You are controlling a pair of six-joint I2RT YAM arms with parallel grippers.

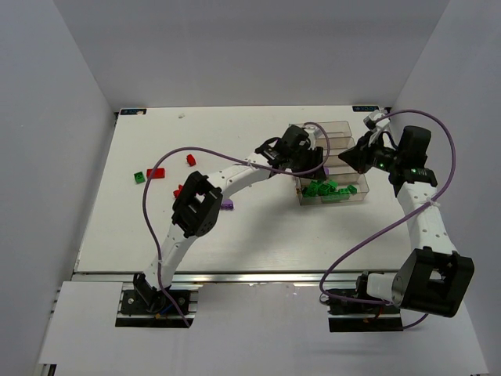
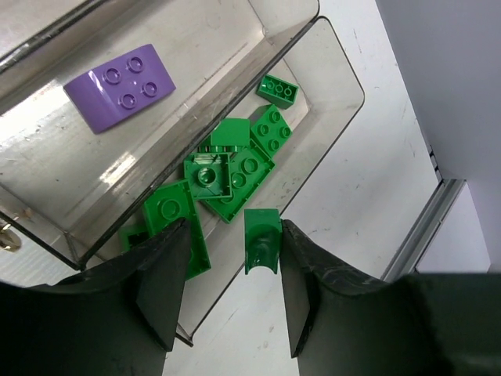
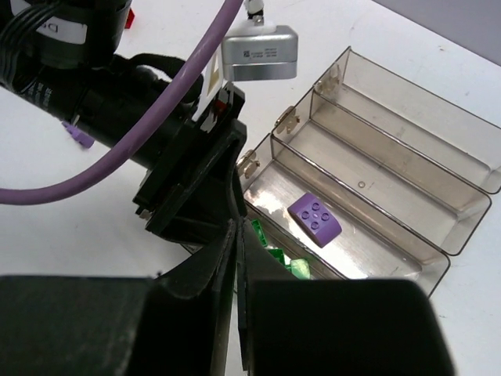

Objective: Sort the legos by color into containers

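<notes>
The containers point(image 1: 338, 130) sit on the white table point(image 1: 258, 243) at two o'clock. Loose red, green and purple legos point(image 1: 155, 173) lie toward nine.

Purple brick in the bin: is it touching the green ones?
Apart. The left wrist view shows the purple brick lying alone in its own compartment, with a divider wall between it and the green bricks piled next door.
</notes>
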